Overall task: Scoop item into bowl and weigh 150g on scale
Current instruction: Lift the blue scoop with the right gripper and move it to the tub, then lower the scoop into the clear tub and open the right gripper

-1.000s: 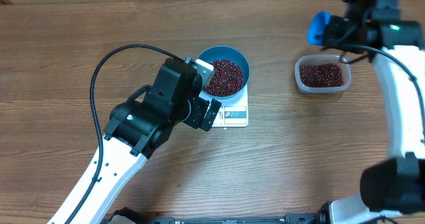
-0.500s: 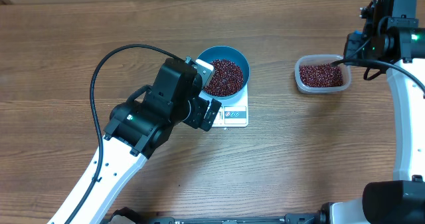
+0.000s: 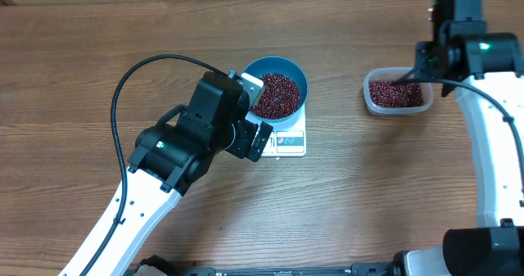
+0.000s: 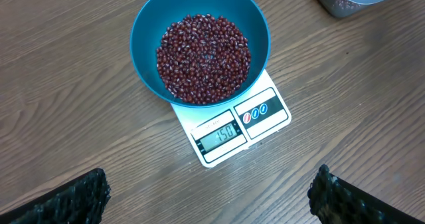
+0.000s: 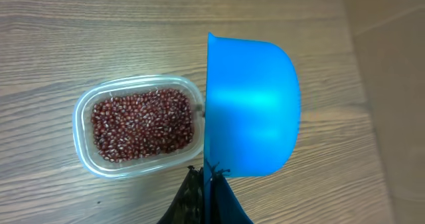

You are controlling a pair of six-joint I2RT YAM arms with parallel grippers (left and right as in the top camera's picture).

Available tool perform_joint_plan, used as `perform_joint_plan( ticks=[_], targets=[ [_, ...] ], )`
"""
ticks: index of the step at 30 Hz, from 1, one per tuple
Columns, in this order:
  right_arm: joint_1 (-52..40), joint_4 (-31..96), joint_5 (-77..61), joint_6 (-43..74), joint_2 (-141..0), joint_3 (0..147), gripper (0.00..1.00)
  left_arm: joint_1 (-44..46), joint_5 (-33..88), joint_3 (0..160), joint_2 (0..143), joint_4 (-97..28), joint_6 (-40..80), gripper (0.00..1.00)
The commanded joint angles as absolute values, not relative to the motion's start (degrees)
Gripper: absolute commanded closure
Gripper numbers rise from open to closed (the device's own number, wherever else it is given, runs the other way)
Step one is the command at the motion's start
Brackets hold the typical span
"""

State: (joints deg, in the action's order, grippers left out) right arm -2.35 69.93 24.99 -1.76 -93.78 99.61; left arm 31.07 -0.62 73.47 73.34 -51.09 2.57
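Display (image 4: 218, 132) on white scale (image 4: 269, 111) reads 150; the round button icons beside it are unreadable. Blue bowl (image 4: 147, 31) sits on the scale, straight ahead of the left pincer (image 4: 209, 201), part-filled with red-brown beans (image 4: 202, 58). Left pincer released, fingers spread wide, nothing between them, over the wood surface (image 4: 66, 117). Right pincer (image 5: 204, 196) clenched on the handle of the blue scoop (image 5: 252, 108), which is turned on its side just ahead. Clear tub (image 5: 81, 144) ahead-left, holding the same beans, beside the scoop's rim.
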Motion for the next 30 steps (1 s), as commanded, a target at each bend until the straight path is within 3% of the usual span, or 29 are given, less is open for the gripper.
perform_joint_plan(
  ticks=[1,13,21,30],
  targets=[
    [-4.60,69.52,34.09,-2.04,-93.17,100.99,0.96,30.76,-0.19,74.39,72.75,-50.96,1.87,0.00],
    [-5.67,65.87,33.41,0.51,-93.17,100.99,0.96,30.76,-0.19,74.39,72.75,-50.96,1.87,0.00],
    [-2.79,59.29,18.26,34.15,-93.80,96.95,0.96,30.76,-0.19,74.39,72.75,-50.96,1.87,0.00],
    [-1.43,56.71,13.80,54.98,-94.11,89.23,0.96,30.76,-0.19,74.39,72.75,-50.96,1.87,0.00]
  ],
)
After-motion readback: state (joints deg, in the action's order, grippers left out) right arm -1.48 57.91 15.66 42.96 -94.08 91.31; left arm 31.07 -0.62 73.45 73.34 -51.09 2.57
